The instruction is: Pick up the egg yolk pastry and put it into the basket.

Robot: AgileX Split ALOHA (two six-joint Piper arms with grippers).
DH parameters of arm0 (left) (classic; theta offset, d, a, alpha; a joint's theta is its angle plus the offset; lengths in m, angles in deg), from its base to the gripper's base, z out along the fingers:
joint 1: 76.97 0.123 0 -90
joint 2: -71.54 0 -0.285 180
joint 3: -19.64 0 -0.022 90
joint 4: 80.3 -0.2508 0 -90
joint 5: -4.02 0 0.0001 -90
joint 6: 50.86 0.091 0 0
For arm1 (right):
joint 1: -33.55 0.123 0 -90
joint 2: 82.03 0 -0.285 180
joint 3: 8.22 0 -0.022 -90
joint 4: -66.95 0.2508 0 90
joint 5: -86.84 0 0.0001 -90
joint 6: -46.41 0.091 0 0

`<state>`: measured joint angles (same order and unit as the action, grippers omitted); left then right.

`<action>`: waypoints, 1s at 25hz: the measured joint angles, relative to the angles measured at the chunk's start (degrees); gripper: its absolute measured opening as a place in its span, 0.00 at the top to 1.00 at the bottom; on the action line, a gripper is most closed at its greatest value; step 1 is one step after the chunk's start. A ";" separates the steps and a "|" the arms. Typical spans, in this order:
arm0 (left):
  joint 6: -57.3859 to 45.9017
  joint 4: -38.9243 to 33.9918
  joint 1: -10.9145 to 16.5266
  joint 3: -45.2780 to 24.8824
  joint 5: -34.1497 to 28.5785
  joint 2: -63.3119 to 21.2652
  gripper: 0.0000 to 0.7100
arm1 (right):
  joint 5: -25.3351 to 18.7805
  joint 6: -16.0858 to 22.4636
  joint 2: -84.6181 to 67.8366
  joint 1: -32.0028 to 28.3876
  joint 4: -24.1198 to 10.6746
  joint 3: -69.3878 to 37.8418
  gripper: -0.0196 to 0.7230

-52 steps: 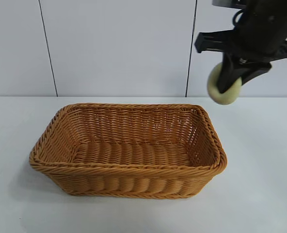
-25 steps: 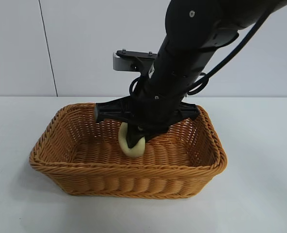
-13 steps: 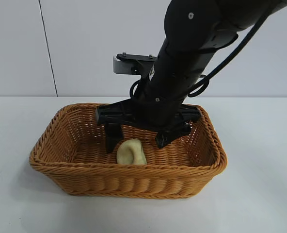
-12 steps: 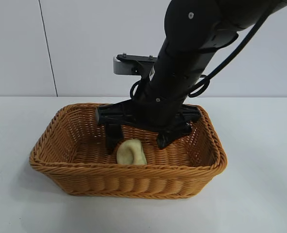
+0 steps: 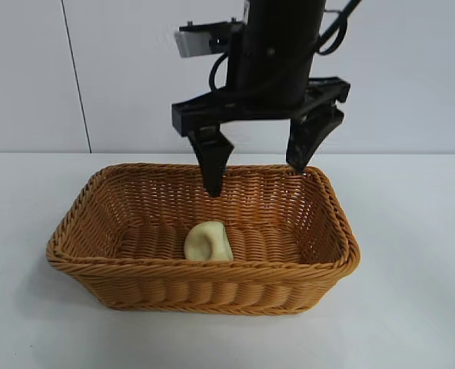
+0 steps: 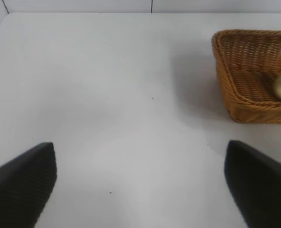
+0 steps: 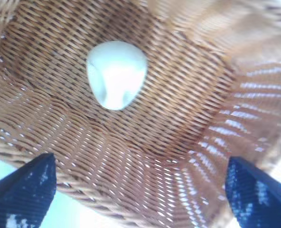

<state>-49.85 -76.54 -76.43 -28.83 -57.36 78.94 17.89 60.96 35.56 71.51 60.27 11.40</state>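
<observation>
You've got a plain white table [image 5: 412, 254] filling the lower half of the exterior frame, smooth and matte, with a tiny dark speck near its left edge. Behind it stands a pale grey-white panelled wall [image 5: 135, 69], split by two thin dark vertical seams, one at upper left, one right of centre. Light is soft and even, and faint shadows lie on the table.

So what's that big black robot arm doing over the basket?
It just dropped off a snack. The egg yolk pastry lies on the floor of the basket, and the right gripper has let go and lifted above the rim, jaws wide open. The left gripper waits open over the bare table beside the basket.
</observation>
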 joint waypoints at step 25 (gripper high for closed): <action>0.00 0.00 0.00 0.00 0.00 0.00 0.02 | -0.64 -6.15 0.00 -39.50 -0.17 0.05 0.04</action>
<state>-49.85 -76.54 -76.43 -28.83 -57.36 78.94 17.26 54.81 35.56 32.01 60.10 11.46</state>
